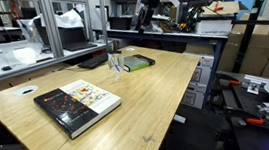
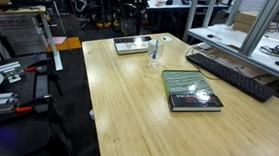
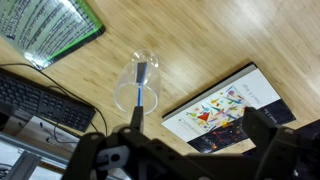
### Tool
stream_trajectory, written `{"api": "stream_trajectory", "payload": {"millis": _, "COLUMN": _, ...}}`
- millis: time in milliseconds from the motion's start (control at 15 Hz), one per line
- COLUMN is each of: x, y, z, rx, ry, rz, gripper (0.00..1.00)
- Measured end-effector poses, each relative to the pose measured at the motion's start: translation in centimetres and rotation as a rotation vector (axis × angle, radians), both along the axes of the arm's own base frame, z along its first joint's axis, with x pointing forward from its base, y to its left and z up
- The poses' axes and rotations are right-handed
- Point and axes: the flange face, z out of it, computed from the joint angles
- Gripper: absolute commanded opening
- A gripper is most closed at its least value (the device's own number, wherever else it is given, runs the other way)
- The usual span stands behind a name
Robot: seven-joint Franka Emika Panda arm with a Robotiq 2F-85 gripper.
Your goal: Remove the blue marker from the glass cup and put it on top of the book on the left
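Observation:
The glass cup [image 3: 138, 88] stands upright on the wooden table with the blue marker [image 3: 140, 80] standing inside it. The cup also shows in both exterior views [image 1: 116, 63] [image 2: 154, 54]. A book with a colourful cover [image 3: 225, 108] lies to one side of the cup, also seen in both exterior views [image 1: 77, 103] [image 2: 132, 45]. A green book [image 3: 55, 30] [image 1: 138, 61] [image 2: 192, 92] lies on the other side. My gripper [image 3: 200, 135] is open and empty. It hangs high above the table, well clear of the cup [image 1: 147, 18].
A black keyboard [image 3: 40, 100] [image 1: 95, 61] [image 2: 230, 73] lies along the table edge near the green book and the cup. Cluttered benches and boxes [image 1: 257, 47] surround the table. Bare wooden tabletop [image 1: 153, 103] lies beyond the books.

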Motion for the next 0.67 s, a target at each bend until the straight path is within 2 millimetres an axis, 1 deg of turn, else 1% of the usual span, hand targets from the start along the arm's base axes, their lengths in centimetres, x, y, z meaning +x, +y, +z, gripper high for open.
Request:
{"api": "stream_trajectory", "payload": {"millis": 200, "x": 2.7, "y": 2.3, "z": -1.4, "rx": 0.008, "ry": -0.025, "rz": 0.025, "gripper": 1.00}}
{"api": "stream_trajectory", "payload": {"millis": 333, "x": 4.3, "y": 3.1, "z": -2.6, "rx": 0.024, "ry": -0.025, "rz": 0.022, "gripper": 1.00}}
{"api": "stream_trajectory", "payload": {"millis": 467, "x": 5.8, "y": 3.0, "z": -4.1, "rx": 0.035, "ry": -0.016, "rz": 0.005, "gripper": 1.00}}
{"api": "stream_trajectory", "payload": {"millis": 533, "x": 6.5, "y": 2.6, "z": -4.9, "rx": 0.037, "ry": -0.011, "rz": -0.007, "gripper": 1.00}}
{"api": "stream_trajectory", "payload": {"millis": 667, "x": 8.0, "y": 1.0, "z": -6.5, "rx": 0.043, "ry": 0.001, "rz": -0.026, "gripper": 1.00}}
